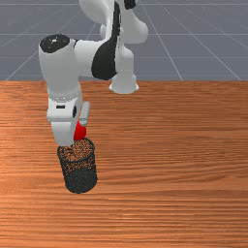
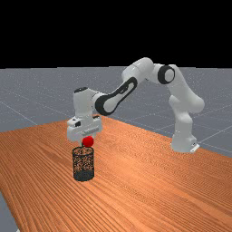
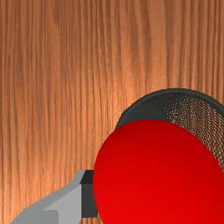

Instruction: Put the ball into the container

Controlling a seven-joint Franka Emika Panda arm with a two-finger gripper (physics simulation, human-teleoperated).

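Centering first, imo: the round red ball is just above the black wire-mesh bin, pinched in the gripper's fingers. Looks biased toward the bin's arm-base side, so ease it over the bin's middle, then release gently.

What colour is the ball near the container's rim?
The ball is plain red, seen best in the wrist view.

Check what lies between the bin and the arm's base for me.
The wooden tabletop runs all the way from the bin to the arm's base, with the arm reaching above it, as the far view shows.
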